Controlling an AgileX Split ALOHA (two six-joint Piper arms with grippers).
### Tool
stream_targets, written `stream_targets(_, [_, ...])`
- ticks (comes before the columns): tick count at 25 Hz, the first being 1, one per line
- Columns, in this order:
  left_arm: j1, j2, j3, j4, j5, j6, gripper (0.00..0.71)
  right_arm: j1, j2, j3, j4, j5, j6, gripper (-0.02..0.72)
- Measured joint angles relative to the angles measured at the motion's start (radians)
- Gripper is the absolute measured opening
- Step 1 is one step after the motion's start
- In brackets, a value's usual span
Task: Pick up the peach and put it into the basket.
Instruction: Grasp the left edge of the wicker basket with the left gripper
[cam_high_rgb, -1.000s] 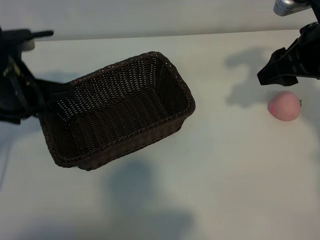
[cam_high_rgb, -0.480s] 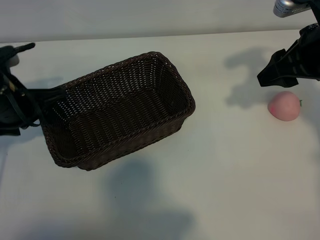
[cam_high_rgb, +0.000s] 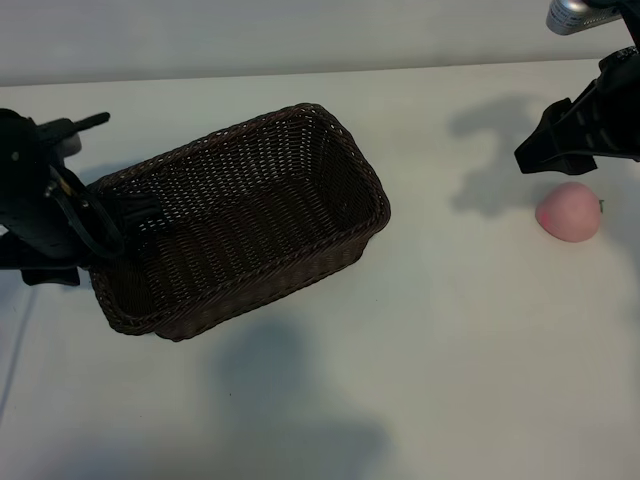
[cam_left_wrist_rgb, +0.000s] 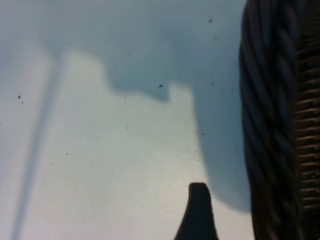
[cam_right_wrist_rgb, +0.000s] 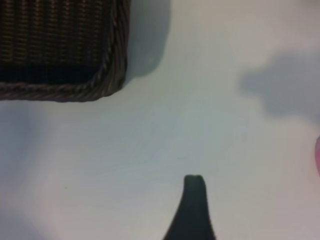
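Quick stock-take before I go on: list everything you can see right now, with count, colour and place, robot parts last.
basket: one, dark brown wicker, left of centre on the table, nothing visible inside it.
peach: one, pale pink, on the table at the far right, well apart from the basket.
table: one, white, under everything.
left gripper: one, black, open, at the basket's left end; one finger shows outside the braided rim in the left wrist view.
right gripper: one, black, open, hovering just above and behind the peach in the exterior view, not holding it.
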Motion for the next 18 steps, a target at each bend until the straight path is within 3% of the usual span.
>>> stream_targets(8, [0.000, 0.099, 0.002, -0.011, -0.046, 0.005, 0.592, 0.000, 0.000, 0.000, 0.000, 0.000, 0.000, 0.595])
stream_targets(18, [0.000, 0.122, 0.005, -0.030, -0.079, 0.009, 0.592, 0.000, 0.000, 0.000, 0.000, 0.000, 0.000, 0.595])
